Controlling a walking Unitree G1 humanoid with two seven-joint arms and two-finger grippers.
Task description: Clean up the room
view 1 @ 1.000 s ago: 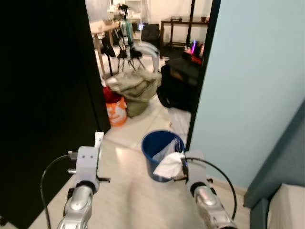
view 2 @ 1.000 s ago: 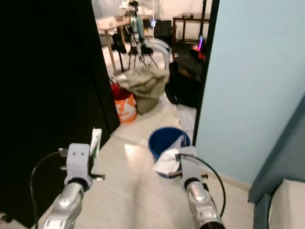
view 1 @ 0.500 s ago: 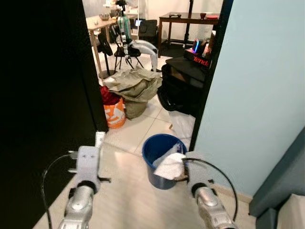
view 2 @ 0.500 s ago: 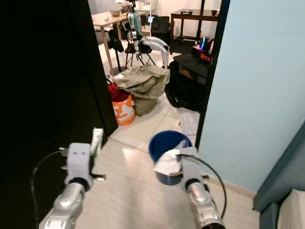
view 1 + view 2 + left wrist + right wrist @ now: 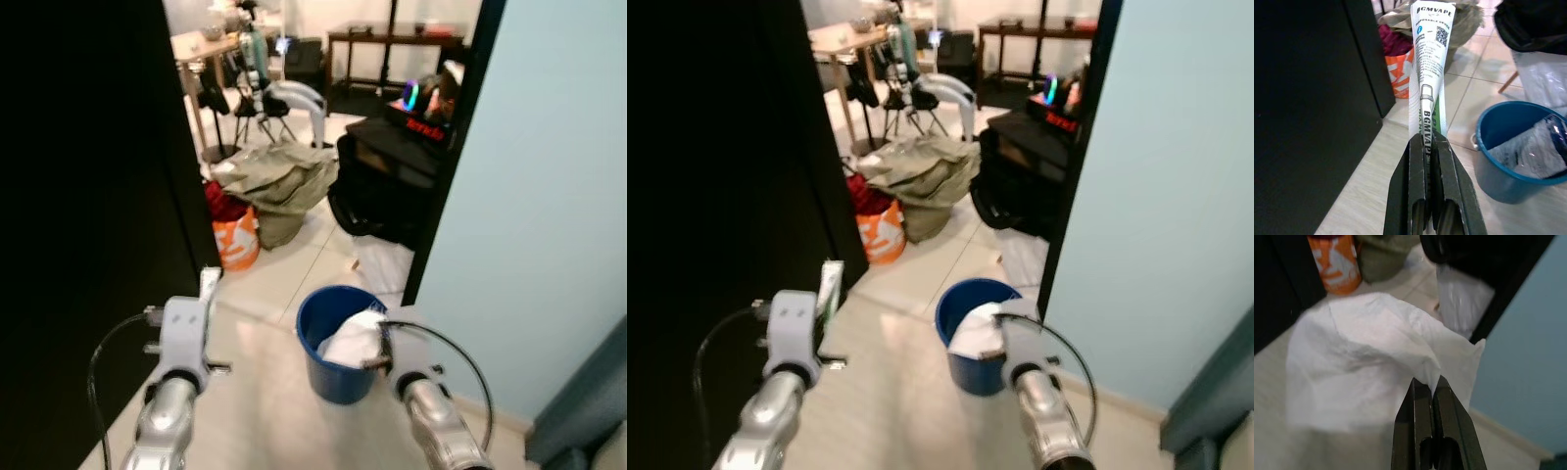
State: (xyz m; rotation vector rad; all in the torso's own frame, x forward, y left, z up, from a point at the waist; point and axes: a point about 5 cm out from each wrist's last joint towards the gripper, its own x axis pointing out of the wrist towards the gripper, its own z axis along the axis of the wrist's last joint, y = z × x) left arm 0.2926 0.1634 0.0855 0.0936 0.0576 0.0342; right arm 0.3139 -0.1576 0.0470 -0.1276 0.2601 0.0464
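The right gripper (image 5: 1432, 382) is clamped on a crumpled white tissue (image 5: 1366, 357), held over the blue bucket (image 5: 338, 348) for dropping. The left gripper (image 5: 1425, 142) pinches a vape package (image 5: 1427, 58) beside the bucket, probably next.

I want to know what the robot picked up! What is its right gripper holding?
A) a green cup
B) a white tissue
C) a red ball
B: the right gripper is pinched shut on a crumpled white tissue, above the blue bucket.
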